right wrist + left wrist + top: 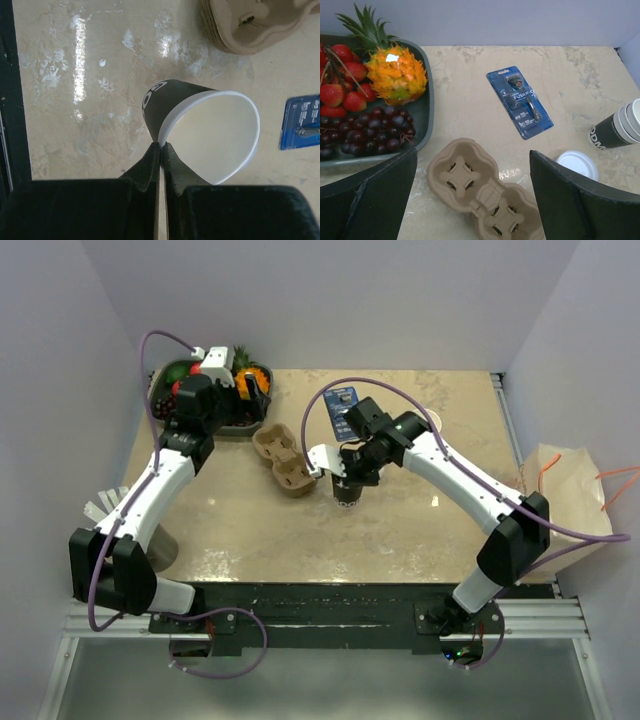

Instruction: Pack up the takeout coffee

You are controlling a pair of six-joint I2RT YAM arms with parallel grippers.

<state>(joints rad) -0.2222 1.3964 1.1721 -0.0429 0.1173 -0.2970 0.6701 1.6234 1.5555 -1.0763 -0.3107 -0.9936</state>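
The takeout coffee cup is black with a white rim, and it has no lid on it. My right gripper is shut on its rim, one finger inside the cup and one outside. In the top view the cup hangs low beside the brown pulp carrier, to the carrier's right. A round white lid lies flat on the table. My left gripper stands wide open above the fruit tray's right side, holding nothing.
A green tray of fruit sits at the back left. A blue razor pack lies mid-table. A stack of nested cups stands upright by the lid. A paper bag stands off the table's right edge.
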